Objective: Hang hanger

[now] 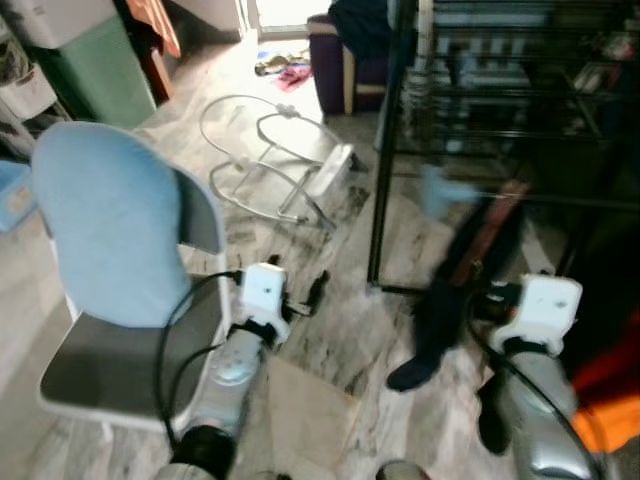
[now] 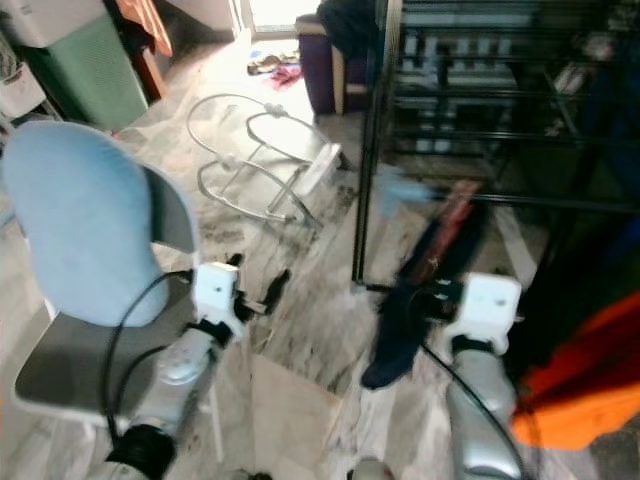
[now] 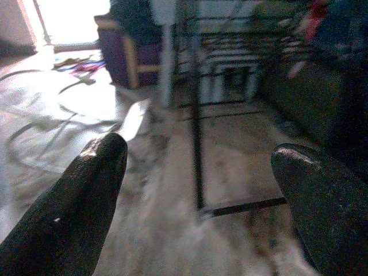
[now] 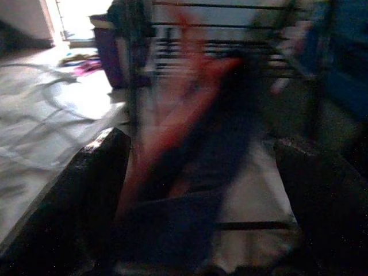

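Note:
A dark blue garment with a red-brown strip [image 1: 470,265] hangs blurred beside the black metal rack [image 1: 385,150]. The red-brown strip, perhaps its hanger, sits at its top. The garment's lower end [image 1: 412,372] reaches the floor. My right gripper [image 1: 482,298] is low, right at the garment. In the right wrist view its fingers [image 4: 98,190] stand wide apart, with the blurred red strip and blue cloth [image 4: 190,172] between and ahead of them. My left gripper [image 1: 310,295] is open and holds nothing, over the marble floor left of the rack's post [image 3: 198,149].
A chair with a light blue back [image 1: 110,230] stands close on my left. A white tubular frame [image 1: 270,160] lies on the floor ahead. A purple stool [image 1: 335,70] and a green bin [image 1: 95,65] are further back. Orange cloth [image 1: 610,410] hangs at the right.

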You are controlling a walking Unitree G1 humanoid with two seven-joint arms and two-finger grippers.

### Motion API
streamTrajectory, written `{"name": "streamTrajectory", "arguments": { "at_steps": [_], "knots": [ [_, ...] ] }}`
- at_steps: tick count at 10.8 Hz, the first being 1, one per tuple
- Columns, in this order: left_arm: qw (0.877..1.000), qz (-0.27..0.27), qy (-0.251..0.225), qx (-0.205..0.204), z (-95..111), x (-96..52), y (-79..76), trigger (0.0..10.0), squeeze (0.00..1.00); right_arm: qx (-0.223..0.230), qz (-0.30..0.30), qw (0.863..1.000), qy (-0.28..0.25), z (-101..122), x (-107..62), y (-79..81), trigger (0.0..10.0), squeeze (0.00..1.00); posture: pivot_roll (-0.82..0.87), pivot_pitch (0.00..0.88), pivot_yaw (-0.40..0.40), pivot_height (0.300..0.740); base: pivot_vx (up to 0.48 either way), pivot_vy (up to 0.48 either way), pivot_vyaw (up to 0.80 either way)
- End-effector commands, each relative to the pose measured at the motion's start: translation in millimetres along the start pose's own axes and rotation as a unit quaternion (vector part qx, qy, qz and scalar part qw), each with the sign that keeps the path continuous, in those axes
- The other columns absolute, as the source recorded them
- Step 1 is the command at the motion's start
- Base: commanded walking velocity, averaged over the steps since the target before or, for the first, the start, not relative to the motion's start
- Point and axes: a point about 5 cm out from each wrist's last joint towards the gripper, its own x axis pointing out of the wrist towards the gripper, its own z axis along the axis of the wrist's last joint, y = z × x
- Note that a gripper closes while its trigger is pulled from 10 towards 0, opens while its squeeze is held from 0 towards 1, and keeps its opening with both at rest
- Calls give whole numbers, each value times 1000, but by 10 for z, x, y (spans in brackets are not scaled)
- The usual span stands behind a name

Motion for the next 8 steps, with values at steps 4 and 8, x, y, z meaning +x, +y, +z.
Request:
{"name": "streamTrajectory", "arguments": {
  "at_steps": [4, 8],
  "knots": [
    [1000, -3, 15, -3, -65, -38, -35, 10000, 0, 9, 6, 1000, -7, 149, 171, 34, 10000, 0, -138, 160, 65, 740, 0, 0, 0],
    [1000, -10, 22, 1, -88, -57, -50, 10000, 0, 23, -30, 997, 61, 38, 236, 57, 10000, 0, -132, 172, 66, 740, 0, 0, 0]
  ]
}}
